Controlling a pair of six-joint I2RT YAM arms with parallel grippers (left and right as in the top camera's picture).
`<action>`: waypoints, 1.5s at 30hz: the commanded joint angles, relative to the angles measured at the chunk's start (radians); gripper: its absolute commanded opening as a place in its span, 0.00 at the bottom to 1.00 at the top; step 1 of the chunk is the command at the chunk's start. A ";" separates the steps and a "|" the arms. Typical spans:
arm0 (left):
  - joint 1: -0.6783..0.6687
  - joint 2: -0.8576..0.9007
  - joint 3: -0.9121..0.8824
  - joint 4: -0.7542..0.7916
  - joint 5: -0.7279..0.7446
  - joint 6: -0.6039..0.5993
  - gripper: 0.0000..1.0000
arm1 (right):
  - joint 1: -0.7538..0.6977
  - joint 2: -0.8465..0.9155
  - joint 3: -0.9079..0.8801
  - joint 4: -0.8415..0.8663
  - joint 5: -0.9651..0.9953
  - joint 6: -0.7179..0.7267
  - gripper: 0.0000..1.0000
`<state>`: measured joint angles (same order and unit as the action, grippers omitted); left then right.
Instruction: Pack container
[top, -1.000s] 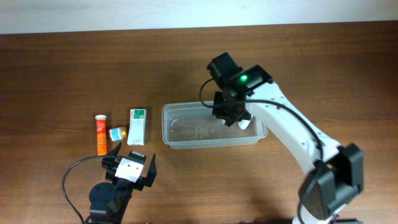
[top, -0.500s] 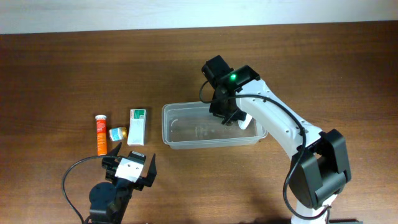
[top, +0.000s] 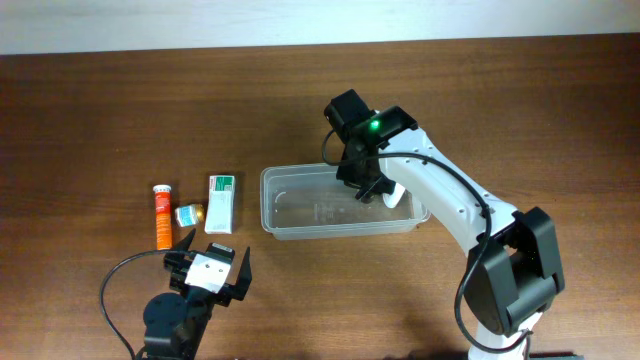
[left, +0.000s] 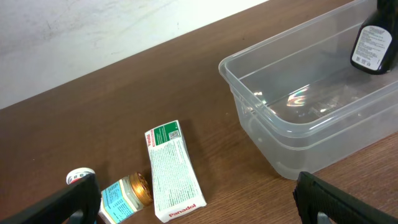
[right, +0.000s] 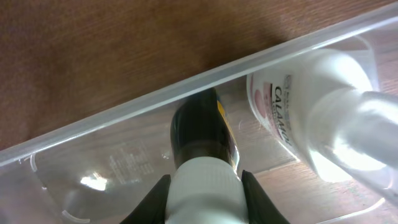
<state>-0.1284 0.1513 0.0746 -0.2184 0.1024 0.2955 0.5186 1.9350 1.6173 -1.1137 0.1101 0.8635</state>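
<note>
Nothing on the left side has shifted over the last second. The orange tube (top: 161, 215), the small blue-labelled bottle (top: 187, 214) touching it and the white-and-green Panadol carton (top: 220, 203) just beside that lie on the wooden table (top: 100, 110) as before. The left gripper (top: 212, 262) sits near them at the table's front edge, its fingers (left: 68, 202) spread wide and holding nothing.

The container (top: 266, 200) sits where it was, right of the carton at mid-table. It lies to the right of the left gripper and further from the table's front edge, its near left corner facing that wrist camera.

The change is on the right. Compared with a second ago, the right arm has swung a little leftward, then held the same pose for the last half second. The right gripper (top: 368, 185) hangs over the container's right half, just inside the far wall. It is opening to let go of the white cap of a dark bottle (right: 202, 134), which points down into the tub.

Furthest right, a white calamine bottle (right: 311, 106) lies in the container's right end, just beside the dark bottle.
</note>
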 joint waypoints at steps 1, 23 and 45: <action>0.005 -0.007 -0.007 0.005 0.014 0.011 1.00 | -0.004 -0.035 0.006 0.000 0.068 -0.042 0.32; 0.005 -0.007 -0.007 0.005 0.014 0.011 1.00 | -0.310 -0.455 0.110 -0.165 0.056 -0.180 0.72; 0.005 -0.007 0.055 0.132 -0.053 -0.080 1.00 | -0.822 -0.555 0.109 -0.323 -0.065 -0.283 0.98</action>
<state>-0.1284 0.1513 0.0750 -0.1390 0.0982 0.2882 -0.2970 1.3659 1.7206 -1.4368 0.0540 0.5907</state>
